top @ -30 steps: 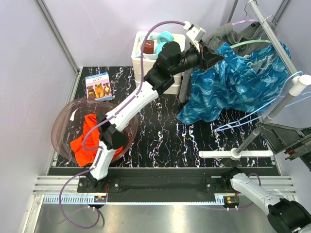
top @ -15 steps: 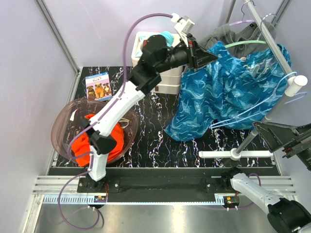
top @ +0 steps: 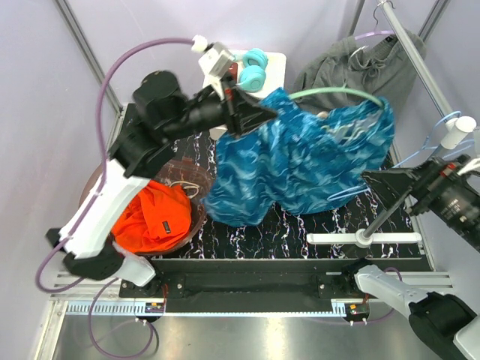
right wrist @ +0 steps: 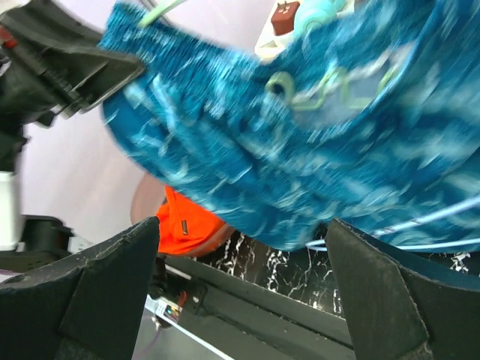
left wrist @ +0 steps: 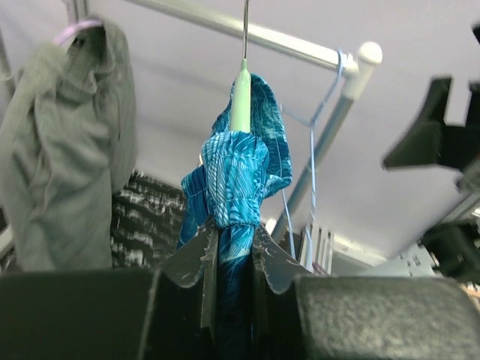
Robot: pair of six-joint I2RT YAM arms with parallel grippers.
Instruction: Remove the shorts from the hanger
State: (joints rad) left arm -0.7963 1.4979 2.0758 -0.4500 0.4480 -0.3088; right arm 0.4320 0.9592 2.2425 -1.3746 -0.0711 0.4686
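My left gripper (top: pixel 259 115) is shut on a bunched edge of the blue mottled shorts (top: pixel 300 165) and holds them stretched out above the table. In the left wrist view (left wrist: pixel 229 238) the fabric (left wrist: pixel 236 176) is pinched between the jaws. It still drapes over a green hanger (top: pixel 337 91), whose neck (left wrist: pixel 241 97) stands just above the pinch. The dark grey shorts (top: pixel 360 64) hang on the rail (top: pixel 420 67) at the back right. The orange shorts (top: pixel 150 221) lie in the bowl. My right gripper (top: pixel 386 184) is open and empty, just right of the blue shorts (right wrist: pixel 300 135).
A clear pink bowl (top: pixel 199 217) sits at the front left. A white drawer unit with teal headphones (top: pixel 253 67) stands at the back. The rack's white base (top: pixel 364 238) and post lie at the right. Blue wire hangers (top: pixel 435 142) hang by the rail's end.
My left arm swung left and up, dragging the blue shorts and green hanger leftward away from the rail. The right gripper moved further into view at the right.
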